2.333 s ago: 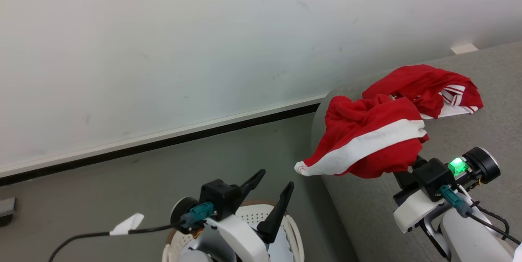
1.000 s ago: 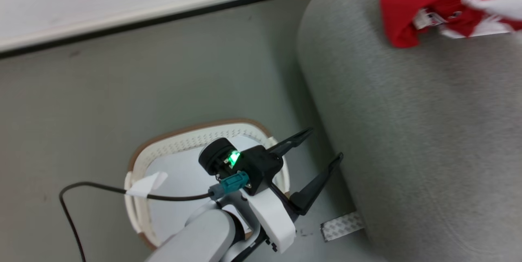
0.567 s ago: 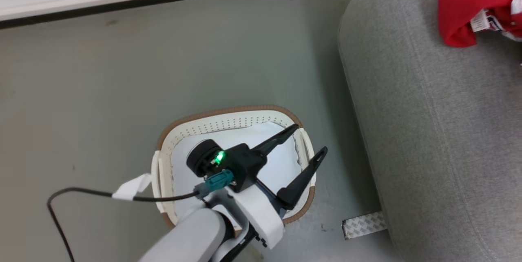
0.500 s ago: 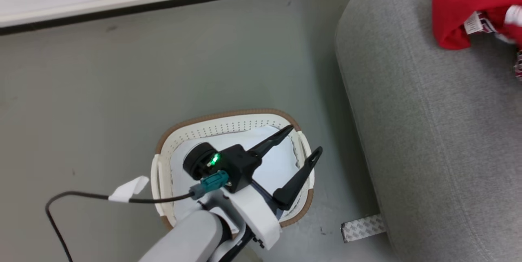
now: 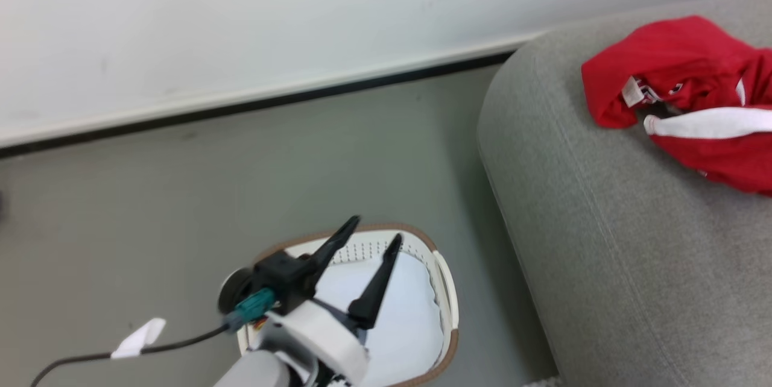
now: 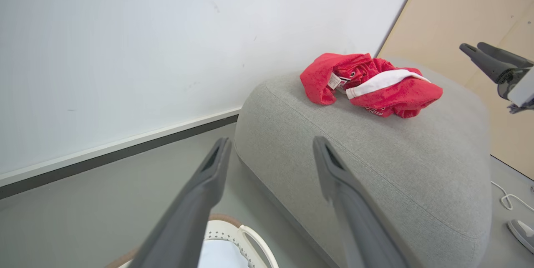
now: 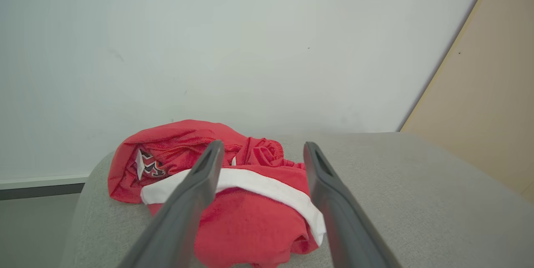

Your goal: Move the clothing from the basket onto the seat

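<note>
Right gripper (image 7: 263, 147), spread and empty, faces red clothing (image 7: 250, 218) heaped ahead on the grey sofa (image 7: 417, 201); open left gripper (image 5: 376, 228) hangs over the basket (image 5: 449, 299).

A plain white wall (image 5: 241, 19), matt and faintly scuffed, runs across the back. It meets a smooth grey-green floor (image 5: 151, 194) along a pale baseboard (image 5: 253, 96) edged below by a dark strip. In the left wrist view the wall ends at a corner against a tan, wood-toned panel (image 6: 471, 17), with a thin white cable (image 6: 505, 197) lying on the floor below it. The one piece of furniture is a light-grey upholstered sofa (image 6: 375, 155) with rounded edges, standing near the wall under soft, even light that leaves a faint shadow at its base.
</note>
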{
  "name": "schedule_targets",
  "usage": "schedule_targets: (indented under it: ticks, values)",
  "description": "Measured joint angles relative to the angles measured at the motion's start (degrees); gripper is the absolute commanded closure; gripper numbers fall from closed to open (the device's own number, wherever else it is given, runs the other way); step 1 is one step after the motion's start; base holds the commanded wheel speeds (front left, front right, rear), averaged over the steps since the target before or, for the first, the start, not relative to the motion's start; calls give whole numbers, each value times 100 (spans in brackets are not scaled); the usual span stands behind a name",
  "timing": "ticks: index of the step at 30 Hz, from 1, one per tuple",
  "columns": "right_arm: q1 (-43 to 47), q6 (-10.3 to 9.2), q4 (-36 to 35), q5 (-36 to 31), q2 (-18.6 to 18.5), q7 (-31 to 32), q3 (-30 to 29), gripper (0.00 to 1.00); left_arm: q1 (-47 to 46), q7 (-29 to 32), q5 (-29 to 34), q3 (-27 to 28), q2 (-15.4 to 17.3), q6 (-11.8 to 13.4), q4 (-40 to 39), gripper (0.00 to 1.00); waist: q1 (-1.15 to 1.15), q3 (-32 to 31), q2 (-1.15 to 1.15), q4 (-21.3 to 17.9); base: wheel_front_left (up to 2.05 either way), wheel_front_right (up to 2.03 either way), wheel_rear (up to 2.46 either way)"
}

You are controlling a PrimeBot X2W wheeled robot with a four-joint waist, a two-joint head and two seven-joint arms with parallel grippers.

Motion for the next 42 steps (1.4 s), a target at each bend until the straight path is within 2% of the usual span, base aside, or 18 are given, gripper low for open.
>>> schedule_targets:
  ticks: [8,16,18,24,32,42]
  values:
    - [1088,0,-1362,63,460,-8,486,0,632,-382,-259,509,221,425,360,0,-1,-676,0,130,0,0,0]
    - [1994,0,-1957,70,959,-8,893,0,1317,-653,-403,1223,290,761,708,0,-1,-1174,0,312,0,0,0]
    - [2218,0,-2017,76,1055,-8,1014,0,1483,-672,-404,1370,275,776,770,0,-1,-1256,0,386,0,0,0]
    - [2582,0,-2002,15,1250,-8,1410,0,1911,-686,-204,1931,151,749,803,0,-1,-1420,0,587,0,0,0]
    - [2786,0,-1717,137,1296,-8,1764,0,2093,-686,196,2444,-108,470,948,0,-1,-1536,0,783,0,0,0]
    - [2789,0,-1496,235,1301,-8,2049,0,2195,-686,597,3008,-333,104,1147,0,0,-1558,0,835,0,0,0]
